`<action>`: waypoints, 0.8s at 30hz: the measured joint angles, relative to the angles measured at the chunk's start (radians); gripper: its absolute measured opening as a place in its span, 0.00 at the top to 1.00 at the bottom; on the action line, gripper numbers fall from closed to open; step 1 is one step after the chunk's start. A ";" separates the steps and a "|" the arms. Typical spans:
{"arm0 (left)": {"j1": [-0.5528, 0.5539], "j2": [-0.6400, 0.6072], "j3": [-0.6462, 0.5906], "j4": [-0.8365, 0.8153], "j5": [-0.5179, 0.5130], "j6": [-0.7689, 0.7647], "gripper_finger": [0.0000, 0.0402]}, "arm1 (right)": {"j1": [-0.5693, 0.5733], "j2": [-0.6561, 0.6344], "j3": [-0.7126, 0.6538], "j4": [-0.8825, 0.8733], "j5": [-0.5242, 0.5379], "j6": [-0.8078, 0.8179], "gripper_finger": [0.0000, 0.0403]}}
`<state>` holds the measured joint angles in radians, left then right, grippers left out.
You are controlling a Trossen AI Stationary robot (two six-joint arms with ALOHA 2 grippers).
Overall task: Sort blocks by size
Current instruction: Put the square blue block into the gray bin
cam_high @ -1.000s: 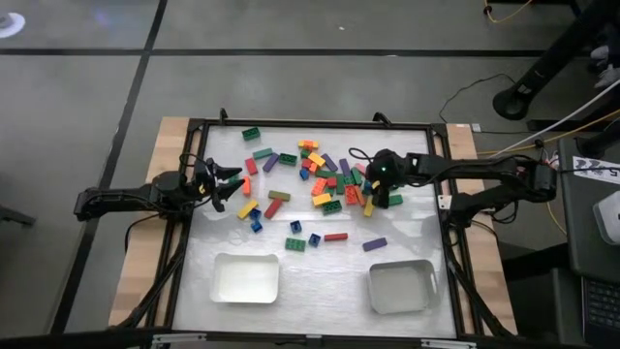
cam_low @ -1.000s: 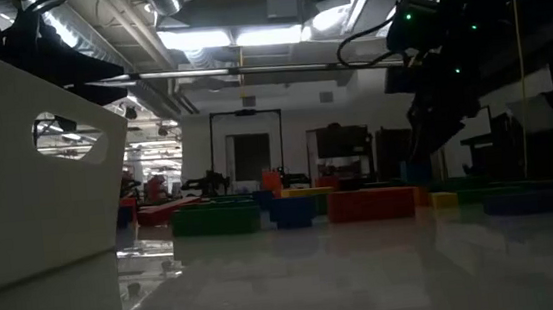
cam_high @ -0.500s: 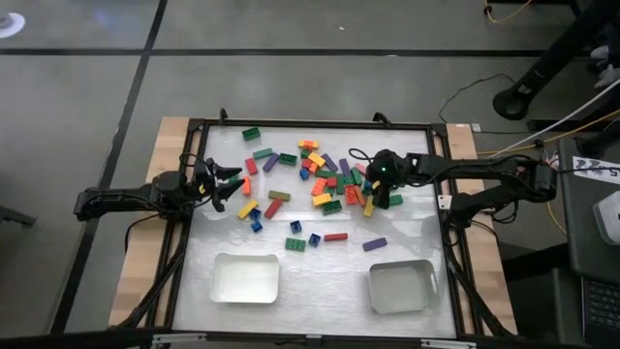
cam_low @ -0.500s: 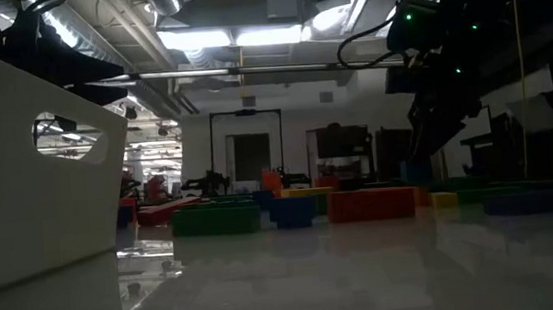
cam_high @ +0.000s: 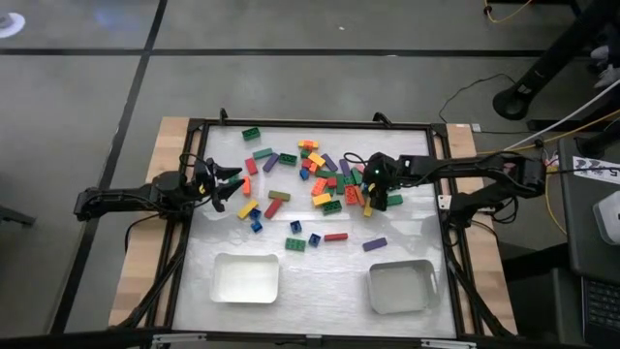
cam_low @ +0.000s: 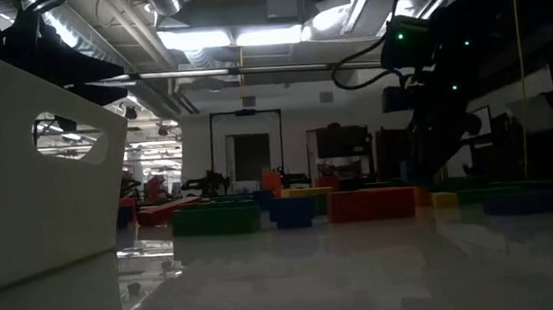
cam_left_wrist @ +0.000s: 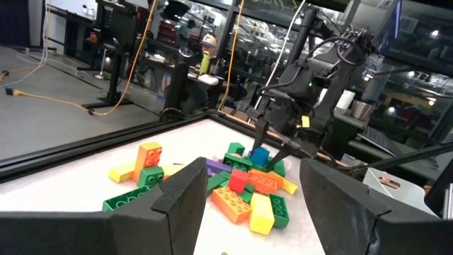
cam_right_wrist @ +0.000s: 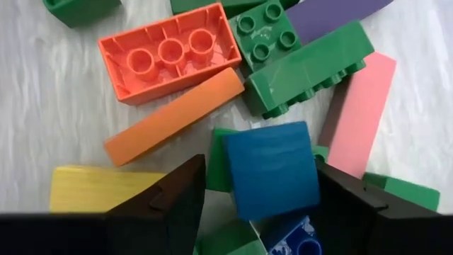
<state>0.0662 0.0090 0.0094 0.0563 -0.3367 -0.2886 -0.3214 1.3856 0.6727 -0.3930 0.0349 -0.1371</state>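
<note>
Spanning most of the overhead view, the white table (cam_high: pixel 320 254) sits in a dark frame, with an arm reaching in from each side. Two pale trays rest along the near edge: the left tray (cam_high: pixel 246 278) and the right tray (cam_high: pixel 401 288), well apart from each other. The blocks (cam_high: pixel 325 179) lie scattered over the middle and far part of the table, thickest in a heap right of centre, with strays such as a green block (cam_high: pixel 252 134) near the far edge and a purple block (cam_high: pixel 374 244) near the right tray. The right gripper (cam_high: pixel 367 190) hangs over the heap's right side; its wrist view shows its spread fingers (cam_right_wrist: pixel 170 202) flanking a tilted blue block (cam_right_wrist: pixel 272 168) that sits between them, though whether they press on it cannot be told. The left gripper (cam_high: pixel 225 181) hovers at the table's left edge, fingers apart and empty, beside the outlying blocks.
</note>
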 joint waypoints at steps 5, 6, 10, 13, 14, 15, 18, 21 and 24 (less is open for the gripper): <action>0.000 0.000 0.000 0.000 0.000 0.000 0.47 | 0.000 0.000 0.000 0.005 0.000 -0.002 0.57; 0.000 0.000 0.000 0.000 0.000 0.000 0.47 | 0.000 0.000 0.000 0.005 0.000 -0.002 0.59; 0.000 0.000 0.000 0.000 0.000 0.000 0.47 | 0.000 -0.001 0.000 0.008 0.000 -0.002 0.67; 0.000 0.000 0.000 0.000 0.000 0.000 0.47 | 0.000 -0.001 0.000 0.009 0.000 -0.002 0.67; 0.000 0.000 0.000 0.000 0.000 0.000 0.47 | 0.000 -0.001 0.000 0.009 0.000 -0.002 0.66; 0.000 0.000 0.000 0.000 0.000 0.000 0.47 | 0.000 -0.001 0.000 0.009 0.000 -0.002 0.65; 0.000 0.000 0.000 0.000 0.000 0.000 0.47 | 0.000 -0.001 0.000 0.008 -0.001 -0.002 0.63; 0.000 0.000 0.000 0.000 0.000 0.000 0.47 | 0.000 -0.001 0.006 -0.004 -0.013 -0.002 0.65; 0.000 0.000 0.000 0.000 0.000 0.000 0.47 | 0.000 0.000 0.038 -0.050 -0.029 -0.003 0.67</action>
<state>0.0666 0.0090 0.0097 0.0560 -0.3367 -0.2886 -0.3210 1.3857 0.7106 -0.4432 0.0060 -0.1398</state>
